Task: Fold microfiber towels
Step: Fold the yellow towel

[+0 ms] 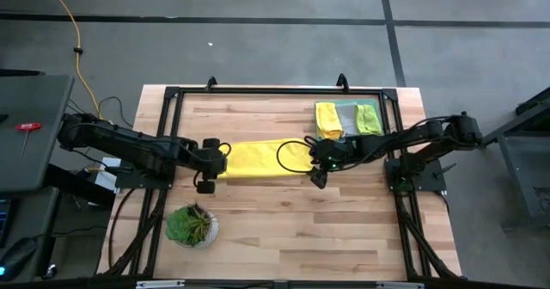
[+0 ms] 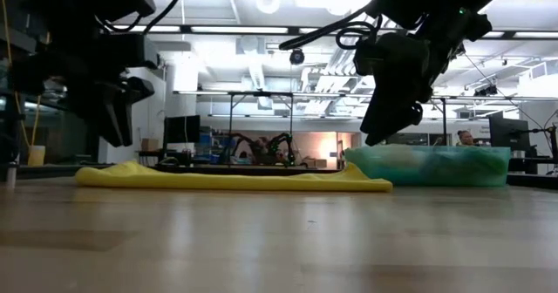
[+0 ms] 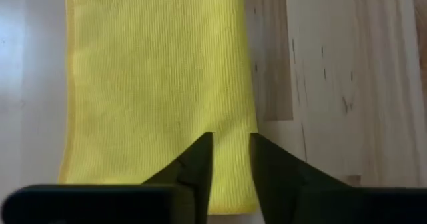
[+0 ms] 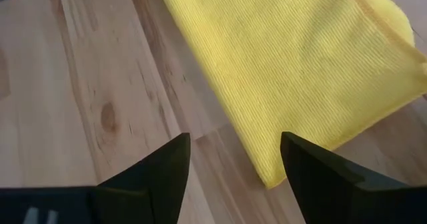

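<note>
as both part, yellow towel (image 1: 258, 160) between left pincer (image 1: 209, 162), right pincer (image 1: 316, 170)

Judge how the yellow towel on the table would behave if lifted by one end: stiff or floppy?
Probably floppy: the yellow towel lies flat as a thin folded strip, following the table in the low view. Likely light, since it is thin ribbed cloth. Pushed, it would probably bunch rather than slide.

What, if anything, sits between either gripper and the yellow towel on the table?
Nothing visible. The left gripper hangs open over one end of the yellow towel, the right gripper open over the other; only open air lies between.
</note>
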